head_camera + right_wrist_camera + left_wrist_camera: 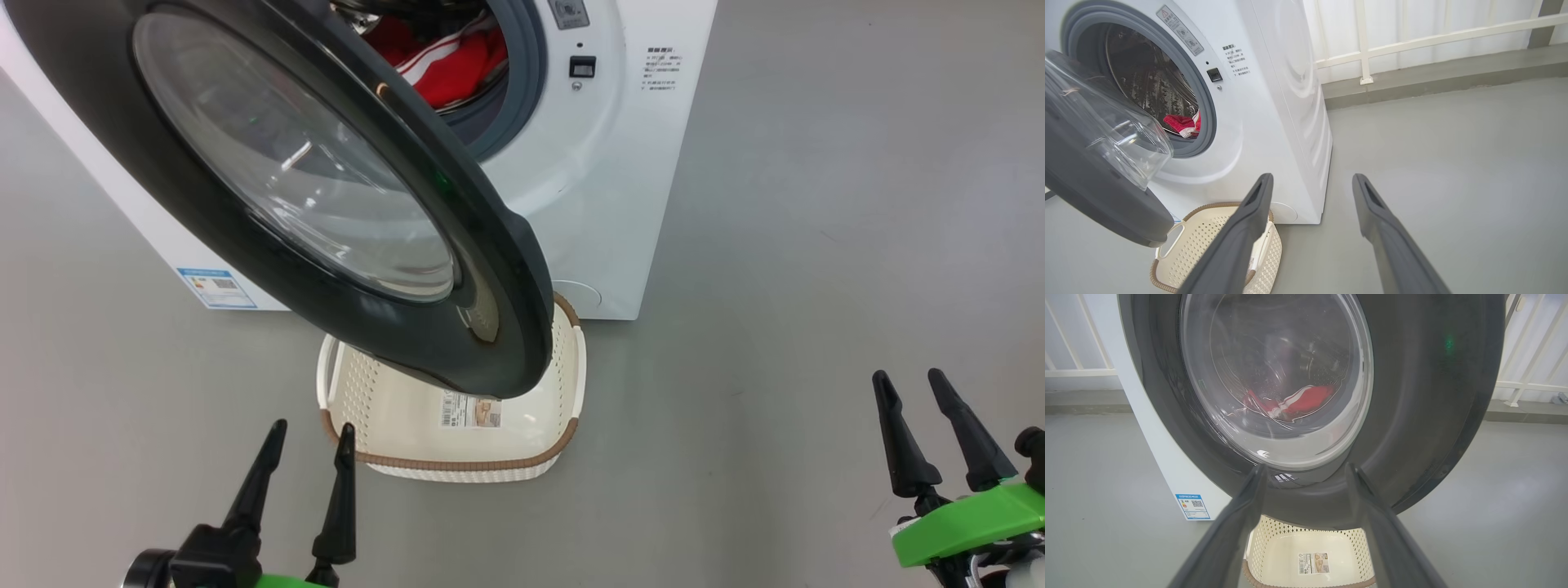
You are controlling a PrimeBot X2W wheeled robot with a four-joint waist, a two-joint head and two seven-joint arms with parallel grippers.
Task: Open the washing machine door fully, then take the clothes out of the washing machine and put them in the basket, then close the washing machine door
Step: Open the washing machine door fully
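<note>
Hiding half the basket: door | clothes partly visible | left hand, right hand open

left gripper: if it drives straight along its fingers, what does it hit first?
Most likely the washing machine door. The left gripper points at its black ring, just below the glass window. How far off it is, I can't tell.

— From the head, the washing machine door covers the far half of the basket for us.
— We see the clothes in part; the door hides their left side, and the top edge cuts them and the washing machine.
— The basket's paper label is too small for us to read.
</note>
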